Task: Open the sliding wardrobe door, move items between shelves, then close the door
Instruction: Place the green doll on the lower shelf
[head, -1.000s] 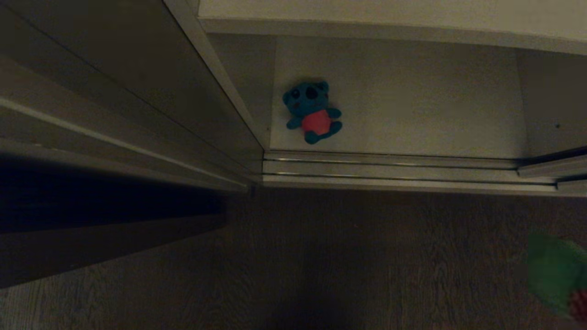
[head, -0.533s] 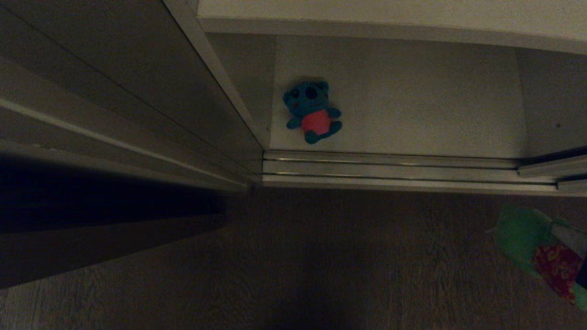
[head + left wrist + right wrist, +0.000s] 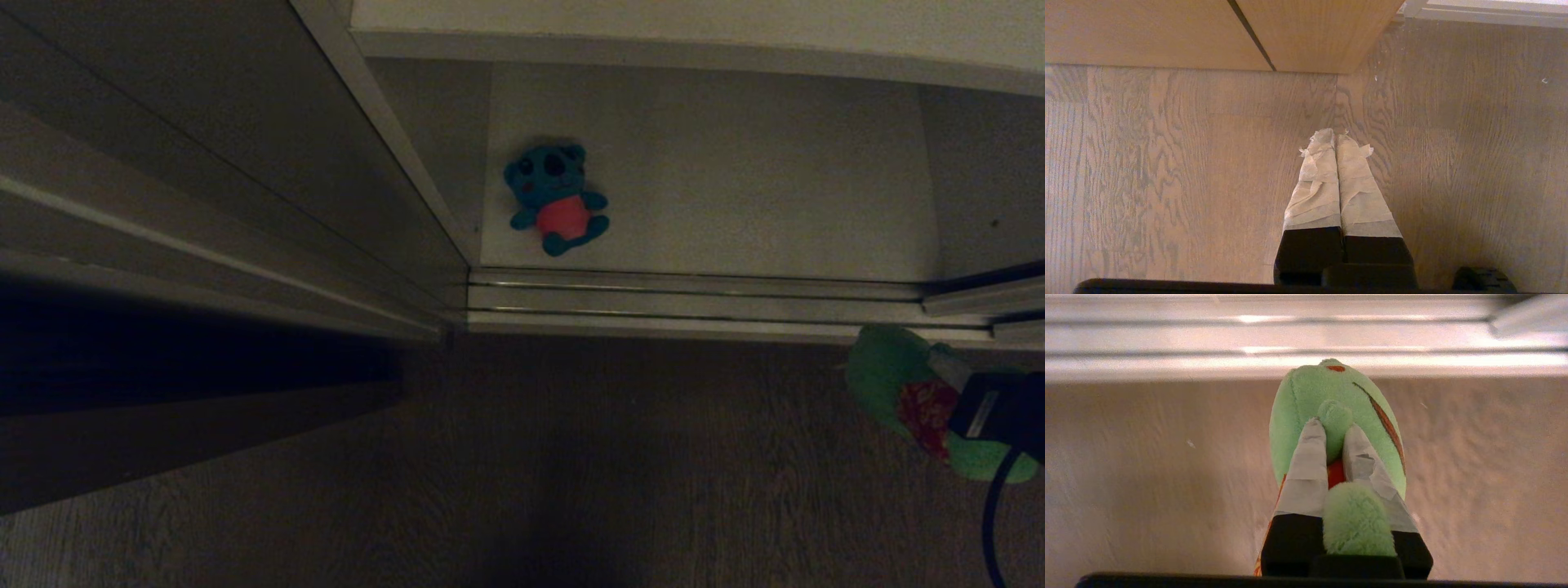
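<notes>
The sliding wardrobe door (image 3: pixel 212 139) stands slid to the right, leaving the white bottom shelf (image 3: pixel 735 171) open. A small teal-blue bear (image 3: pixel 557 198) with a red belly lies on that shelf near its left wall. My right gripper (image 3: pixel 1334 426) is shut on the green frog (image 3: pixel 1306 392), pinching a limb over its red clothing. In the head view the frog (image 3: pixel 882 371) hangs at the right edge, over the floor just in front of the door track. My left gripper (image 3: pixel 1335 136) is shut and empty, parked above the floor.
Metal door tracks (image 3: pixel 694 298) run along the shelf's front edge. A second door's lower corner (image 3: pixel 980 300) juts in at the right. A higher shelf's edge (image 3: pixel 653 45) overhangs at the top. Wooden flooring (image 3: pixel 571 457) fills the foreground, with a light wooden cabinet (image 3: pixel 1167 32) near the left arm.
My right gripper has carried the frog from the lower right corner of the head view forward, up to the door track. The bear, the door and the left arm have not moved.
</notes>
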Robot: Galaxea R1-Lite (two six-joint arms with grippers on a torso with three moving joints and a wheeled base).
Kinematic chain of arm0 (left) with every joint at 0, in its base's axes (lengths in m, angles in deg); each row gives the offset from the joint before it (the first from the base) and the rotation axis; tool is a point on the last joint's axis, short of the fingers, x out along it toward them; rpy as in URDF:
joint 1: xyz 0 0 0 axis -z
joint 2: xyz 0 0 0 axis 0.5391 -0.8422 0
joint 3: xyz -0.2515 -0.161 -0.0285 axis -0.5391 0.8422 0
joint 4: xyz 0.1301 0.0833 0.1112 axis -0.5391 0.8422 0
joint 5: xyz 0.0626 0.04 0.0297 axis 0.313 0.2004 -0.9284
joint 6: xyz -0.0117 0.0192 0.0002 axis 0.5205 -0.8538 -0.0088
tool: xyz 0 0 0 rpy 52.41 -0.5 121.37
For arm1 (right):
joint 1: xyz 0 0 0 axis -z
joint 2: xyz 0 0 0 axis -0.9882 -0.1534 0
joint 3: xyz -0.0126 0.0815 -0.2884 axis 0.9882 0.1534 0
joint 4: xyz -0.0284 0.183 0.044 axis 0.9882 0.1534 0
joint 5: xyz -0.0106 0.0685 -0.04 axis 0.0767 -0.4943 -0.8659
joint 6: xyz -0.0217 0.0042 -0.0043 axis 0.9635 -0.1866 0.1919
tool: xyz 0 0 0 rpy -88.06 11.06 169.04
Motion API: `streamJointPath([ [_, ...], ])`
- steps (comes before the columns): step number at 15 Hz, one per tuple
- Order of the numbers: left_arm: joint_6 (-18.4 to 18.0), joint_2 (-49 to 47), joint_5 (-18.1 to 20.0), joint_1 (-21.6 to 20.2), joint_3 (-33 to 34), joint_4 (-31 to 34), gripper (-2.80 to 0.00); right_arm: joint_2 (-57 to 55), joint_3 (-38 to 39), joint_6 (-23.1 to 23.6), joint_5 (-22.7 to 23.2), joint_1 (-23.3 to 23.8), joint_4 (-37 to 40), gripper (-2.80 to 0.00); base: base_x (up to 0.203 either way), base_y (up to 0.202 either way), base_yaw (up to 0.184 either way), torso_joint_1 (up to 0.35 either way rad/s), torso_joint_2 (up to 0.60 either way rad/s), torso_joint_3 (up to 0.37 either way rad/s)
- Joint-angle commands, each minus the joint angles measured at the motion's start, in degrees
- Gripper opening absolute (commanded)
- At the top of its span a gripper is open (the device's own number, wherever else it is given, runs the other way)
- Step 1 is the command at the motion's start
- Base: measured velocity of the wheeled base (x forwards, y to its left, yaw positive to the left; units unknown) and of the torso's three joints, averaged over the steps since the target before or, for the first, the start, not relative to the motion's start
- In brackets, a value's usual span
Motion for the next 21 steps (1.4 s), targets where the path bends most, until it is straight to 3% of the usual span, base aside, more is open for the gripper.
streamJointPath([
  [1,0.00,0.03,0.01,0.00,0.01,-0.02,-2.80,-8.45,-0.59,-0.08,0.67,0.21,-8.37,-2.80,0.000,0.000,0.000,0.000,0.00,0.000],
  [6,0.00,0.03,0.01,0.00,0.01,-0.02,-2.80,-19.13,-8.26,6.55,0.70,0.34,-19.12,-2.80,0.000,0.000,0.000,0.000,0.00,0.000],
  [12,0.00,0.03,0.01,0.00,0.01,-0.02,-2.80,-29.67,-23.20,8.97,0.46,2.02,-26.53,-2.80,0.000,0.000,0.000,0.000,0.00,0.000],
  [15,0.00,0.03,0.01,0.00,0.01,-0.02,-2.80,-34.13,-29.01,15.19,0.80,2.47,-27.08,-2.80,0.000,0.000,0.000,0.000,0.00,0.000],
  [21,0.00,0.03,0.01,0.00,0.01,-0.02,-2.80,-43.21,-43.53,19.70,0.24,2.30,-27.20,-2.80,0.000,0.000,0.000,0.000,0.00,0.000],
])
